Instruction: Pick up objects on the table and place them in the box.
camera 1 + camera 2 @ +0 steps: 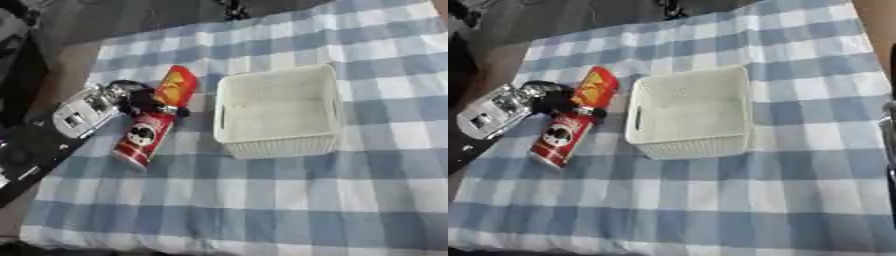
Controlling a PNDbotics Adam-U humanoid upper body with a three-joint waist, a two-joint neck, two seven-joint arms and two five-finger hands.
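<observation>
Left hand (92,107) comes in from the left, its dark fingers (144,102) curled round a red can (144,135) lying on the checked worktop (262,200). The can's orange-red end (177,85) just behind. White box (278,112) sits right next to it. Right hand just seen at the right edge.

Left hand (144,102) low at left — dark fingers curled.
</observation>
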